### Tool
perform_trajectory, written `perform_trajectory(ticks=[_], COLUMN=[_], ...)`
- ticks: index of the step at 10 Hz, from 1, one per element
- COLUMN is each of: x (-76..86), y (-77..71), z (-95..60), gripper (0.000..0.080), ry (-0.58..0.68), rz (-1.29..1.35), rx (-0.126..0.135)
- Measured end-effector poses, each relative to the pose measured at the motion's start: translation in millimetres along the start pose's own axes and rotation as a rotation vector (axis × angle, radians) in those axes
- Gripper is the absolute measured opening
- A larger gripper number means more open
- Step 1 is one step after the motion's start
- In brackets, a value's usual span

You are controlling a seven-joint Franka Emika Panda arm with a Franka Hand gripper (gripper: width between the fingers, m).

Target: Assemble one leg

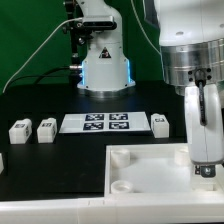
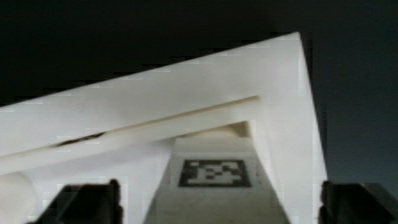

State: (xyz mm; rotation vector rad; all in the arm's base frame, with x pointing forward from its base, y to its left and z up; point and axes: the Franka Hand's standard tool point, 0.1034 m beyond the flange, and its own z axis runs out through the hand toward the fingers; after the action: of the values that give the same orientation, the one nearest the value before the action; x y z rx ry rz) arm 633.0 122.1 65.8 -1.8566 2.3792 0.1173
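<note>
Exterior view shows the black desk (image 1: pixel 40 160) carrying the big white panel (image 1: pixel 150 168) up front. Over its near right corner hangs the end effector (image 1: pixel 205 168), fingers spread wide around a tagged leg (image 2: pixel 215 175), not touching it.

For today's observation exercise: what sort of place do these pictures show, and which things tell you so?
Probably a robotics lab bench. A robot arm's base stands on a black table, a marker board with printed tags lies flat, and small tagged legs sit beside a white panel.
</note>
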Motion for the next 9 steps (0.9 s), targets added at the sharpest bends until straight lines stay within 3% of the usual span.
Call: perform_trajectory(ticks=[1, 2, 4, 6, 9], x=[-0.1, -0.3, -7.2, -17.1, -17.3], y=[0.1, 0.2, 1.0, 0.7, 1.3], z=[0.1, 0.2, -6.2, -26.3, -24.5], gripper=[0.0627, 0.0643, 0.0649, 0.0649, 0.0649], ry=[0.000, 0.000, -0.010, -0.044, -0.044], rz=[-0.002, -0.006, -0.013, -0.012, -0.014], rx=[0.000, 0.000, 0.015, 0.031, 0.028])
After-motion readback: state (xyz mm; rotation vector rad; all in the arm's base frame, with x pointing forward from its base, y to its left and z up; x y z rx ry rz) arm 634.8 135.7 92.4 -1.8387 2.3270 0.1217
